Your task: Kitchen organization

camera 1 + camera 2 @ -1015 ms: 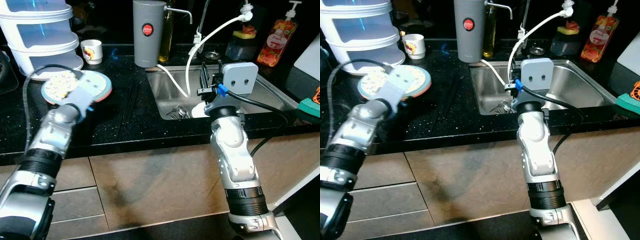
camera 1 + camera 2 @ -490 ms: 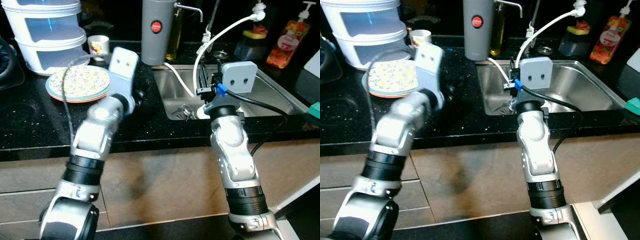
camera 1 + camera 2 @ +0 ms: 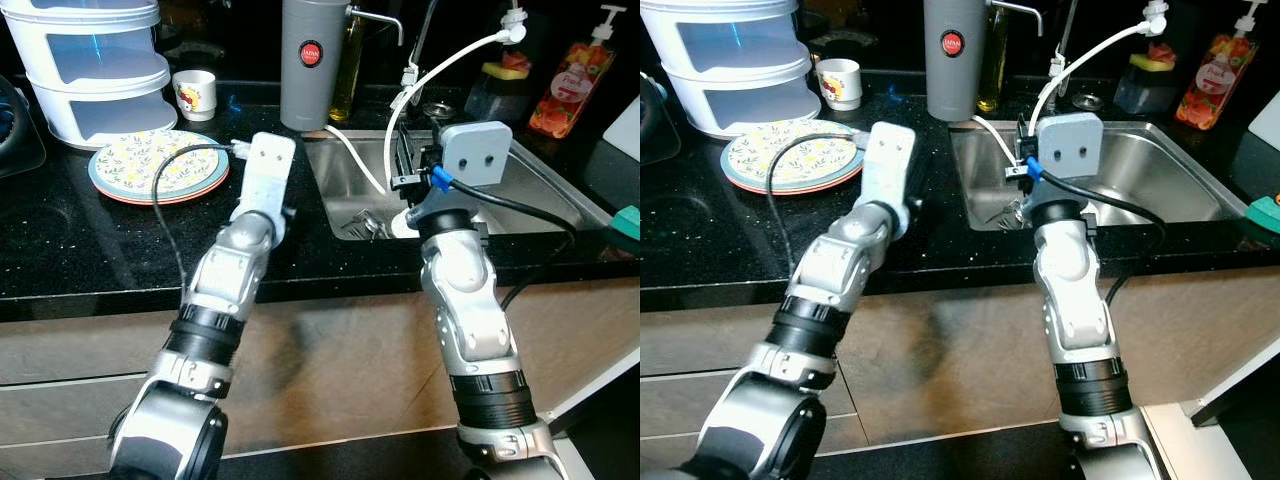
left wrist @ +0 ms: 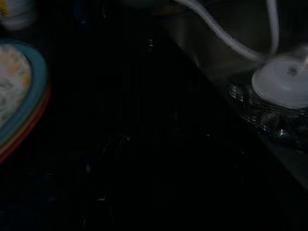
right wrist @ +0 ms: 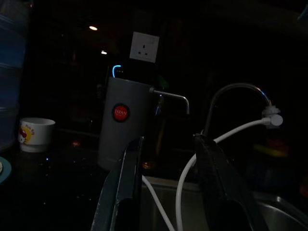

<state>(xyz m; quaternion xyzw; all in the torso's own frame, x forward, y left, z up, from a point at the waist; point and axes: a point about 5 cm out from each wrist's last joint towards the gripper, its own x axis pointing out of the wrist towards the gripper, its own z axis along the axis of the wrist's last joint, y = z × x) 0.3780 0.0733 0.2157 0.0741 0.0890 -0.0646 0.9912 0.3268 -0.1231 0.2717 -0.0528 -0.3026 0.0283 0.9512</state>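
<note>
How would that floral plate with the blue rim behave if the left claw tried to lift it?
The flat floral plate with the blue rim looks glazed, so probably slippery and breakable. It lies low on the black speckled counter, so its edge may be hard to get under. It seems to rest on a second, orange-rimmed plate, which might shift.

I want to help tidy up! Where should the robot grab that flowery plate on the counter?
Probably the raised rim of the flowery plate on its near edge. It lies flat on the black counter, so a tool should come in low from the front; the white containers crowd the back.
</note>
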